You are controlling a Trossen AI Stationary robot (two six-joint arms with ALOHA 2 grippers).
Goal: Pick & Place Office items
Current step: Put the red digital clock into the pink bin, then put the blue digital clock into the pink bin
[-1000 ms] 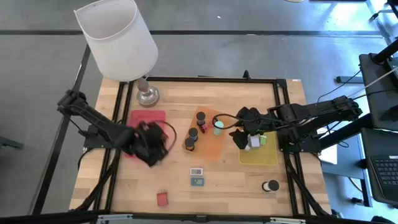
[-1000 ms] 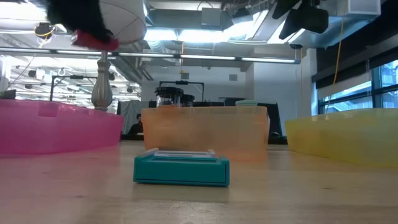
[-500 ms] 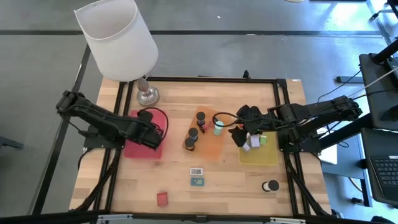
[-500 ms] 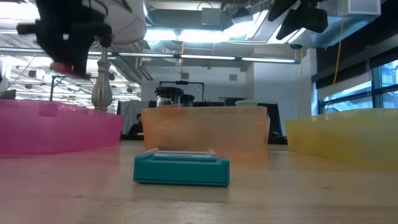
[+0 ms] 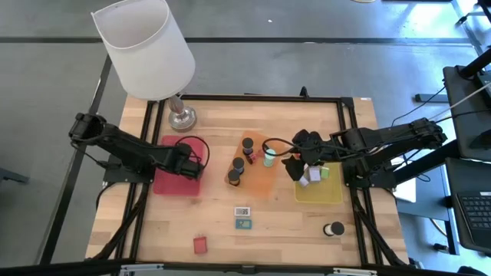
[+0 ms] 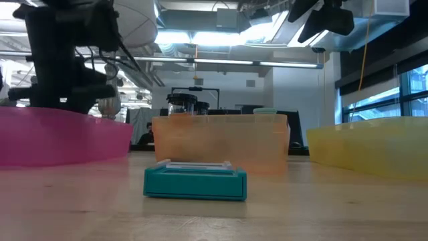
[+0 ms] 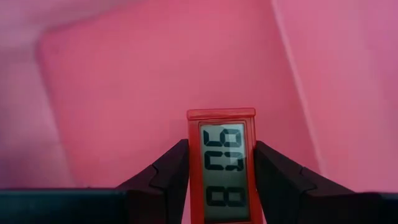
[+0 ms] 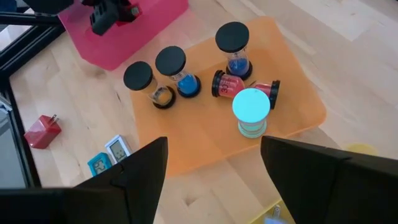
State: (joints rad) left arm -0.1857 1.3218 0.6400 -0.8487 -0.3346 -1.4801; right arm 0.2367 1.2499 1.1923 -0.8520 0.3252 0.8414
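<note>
My left gripper (image 5: 186,165) is over the pink tray (image 5: 163,182) and is shut on a small red digital clock (image 7: 221,165). In the low view the gripper (image 6: 63,73) reaches down behind the tray's rim (image 6: 60,134), which hides the clock. My right gripper (image 5: 301,156) is open and empty, between the orange tray (image 5: 265,182) and the yellow tray (image 5: 322,192). Its wrist view looks down on the orange tray (image 8: 292,118), where black-capped sand timers (image 8: 171,62) and a teal one (image 8: 252,106) stand. My left gripper pinches the red clock by its two long side edges (image 7: 191,155) between its two fingers. The fingers (image 7: 171,168) come from above, pointing down into the pink tray, and lie along the clock. The clock's display faces the wrist camera. I cannot tell whether the clock touches the tray floor.
A white clock (image 5: 242,211), a teal clock (image 5: 244,224), a red block (image 5: 200,244) and a black roll (image 5: 334,228) lie on the near table. A lavender block (image 5: 313,175) lies in the yellow tray. The lamp (image 5: 146,50) stands at the far left.
My left gripper has gone down with the red clock, from high above the table into the pink tray, and a little toward the far edge. It has stayed shut on the clock.
</note>
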